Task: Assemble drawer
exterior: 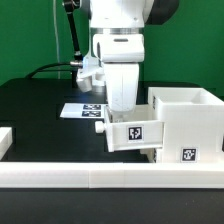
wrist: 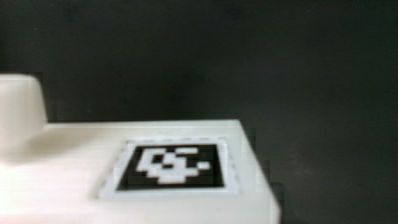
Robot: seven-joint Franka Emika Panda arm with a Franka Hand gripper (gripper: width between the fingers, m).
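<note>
A white open-topped drawer box point(exterior: 185, 122) stands on the black bench point(exterior: 40, 105) toward the exterior view's right, its hollow showing only bare inner walls from this angle; whatever may lie deeper inside is hidden. A square marker tag point(exterior: 187, 154) sits low on its front wall. From the box's side on the exterior view's left, a smaller white drawer carrying its own tag sticks out, just above the bench. The robot's end effector point(exterior: 122, 108) comes down onto that drawer from above; its fingers are hidden behind the drawer's wall, so whether they grip it cannot be told. The wrist view shows a tagged white face point(wrist: 173, 165) up close, blurred. Behind the arm lies the marker board point(exterior: 84, 111). A white rail point(exterior: 110, 178) runs across the foreground edge.
</note>
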